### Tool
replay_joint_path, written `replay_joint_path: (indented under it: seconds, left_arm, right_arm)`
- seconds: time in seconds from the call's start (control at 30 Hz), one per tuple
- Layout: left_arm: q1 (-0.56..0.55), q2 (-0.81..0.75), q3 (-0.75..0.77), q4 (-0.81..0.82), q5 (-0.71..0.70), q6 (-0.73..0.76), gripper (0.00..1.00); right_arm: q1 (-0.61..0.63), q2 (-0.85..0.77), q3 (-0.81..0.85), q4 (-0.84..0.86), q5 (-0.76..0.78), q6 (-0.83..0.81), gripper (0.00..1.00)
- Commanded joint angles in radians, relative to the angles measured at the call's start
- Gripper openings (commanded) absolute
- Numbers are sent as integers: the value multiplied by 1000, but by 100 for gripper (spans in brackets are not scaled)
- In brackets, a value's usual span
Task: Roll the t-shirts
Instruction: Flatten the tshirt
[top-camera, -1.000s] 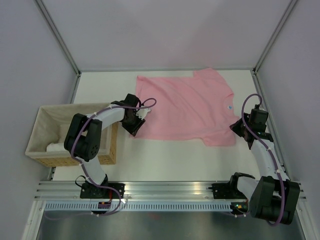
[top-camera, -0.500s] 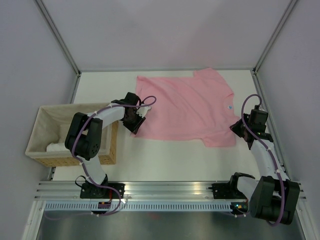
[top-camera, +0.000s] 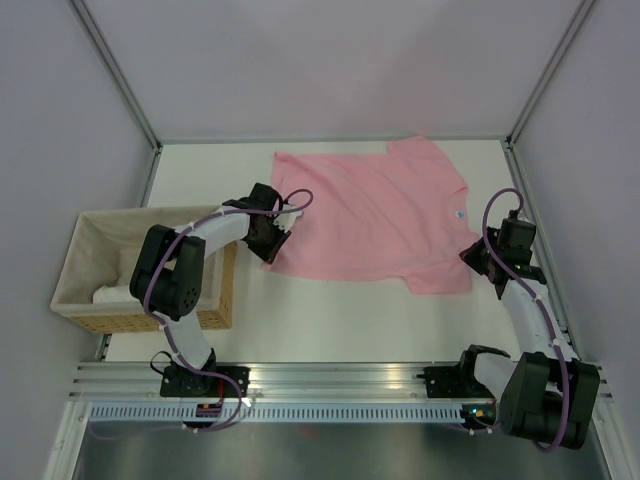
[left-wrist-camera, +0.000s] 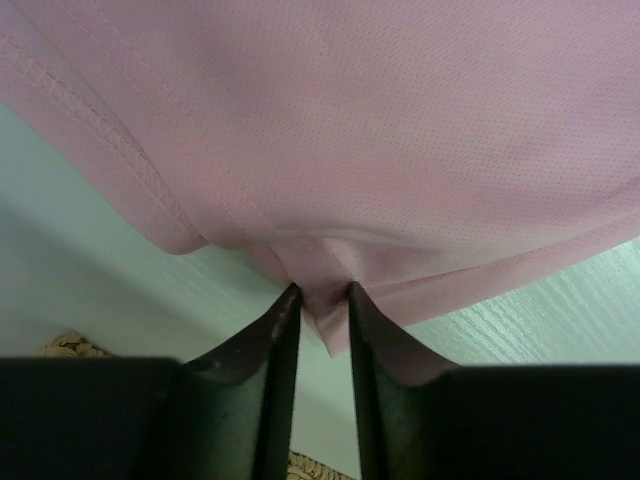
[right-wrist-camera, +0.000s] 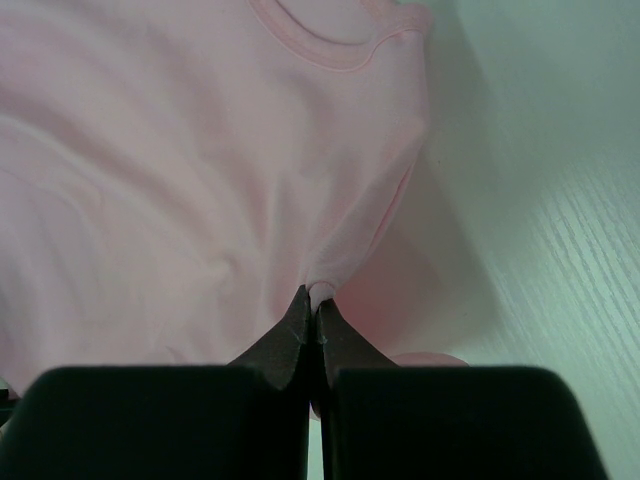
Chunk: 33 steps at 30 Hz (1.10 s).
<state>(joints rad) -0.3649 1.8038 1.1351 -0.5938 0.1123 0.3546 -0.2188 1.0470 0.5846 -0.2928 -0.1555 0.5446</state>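
I see the t-shirt (top-camera: 370, 215) spread flat, unrolled, centre-right on the worktop (top-camera: 330, 310). My left gripper (left-wrist-camera: 320, 292) has its jaws closing on the shirt's left hem, and my right gripper (right-wrist-camera: 314, 295) is clamped on its right edge. All the rolling remains.

readable text: none | t-shirt (top-camera: 370, 215) neck label (top-camera: 456, 213): too small to read

We see the t-shirt (top-camera: 370, 215) as soft pink cloth, a fine matt knit with a stitched hem. The worktop (top-camera: 330, 320) looks white and matt, faintly grained up close. The basket (top-camera: 215, 300) is rough woven wicker with a pale cloth lining. The left pincer (left-wrist-camera: 320, 300) and right pincer (right-wrist-camera: 312, 305) have dark, smooth, dull fingers, seemingly plastic. The rail (top-camera: 330, 378) is bare metal.
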Motion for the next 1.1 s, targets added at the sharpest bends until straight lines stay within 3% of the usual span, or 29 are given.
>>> replay_joint_path:
  seconds: [0.0, 0.2, 0.4, 0.67, 0.77, 0.9, 1.07]
  left_arm:
    - [1, -52, 6, 43, -28, -28, 37]
    - [3, -81, -21, 81, -57, -19, 41]
    - [1, -43, -21, 81, -40, -20, 34]
    - [4, -6, -17, 75, -54, -20, 38]
    - [4, 12, -17, 58, -25, -23, 34]
    - [4, -6, -23, 54, -7, -37, 19]
    - [4, -17, -23, 43, -13, -26, 7]
  right_arm:
    - [-4, -12, 1, 18, 20, -17, 0]
    - [-4, -10, 1, 18, 20, -15, 0]
    - [-4, -13, 6, 11, 19, -20, 0]
    - [-4, -12, 6, 12, 25, -20, 0]
    - [-4, -15, 4, 9, 28, -25, 0]
    - [-4, -19, 6, 4, 37, -29, 0]
    - [-4, -19, 11, 4, 36, -26, 0]
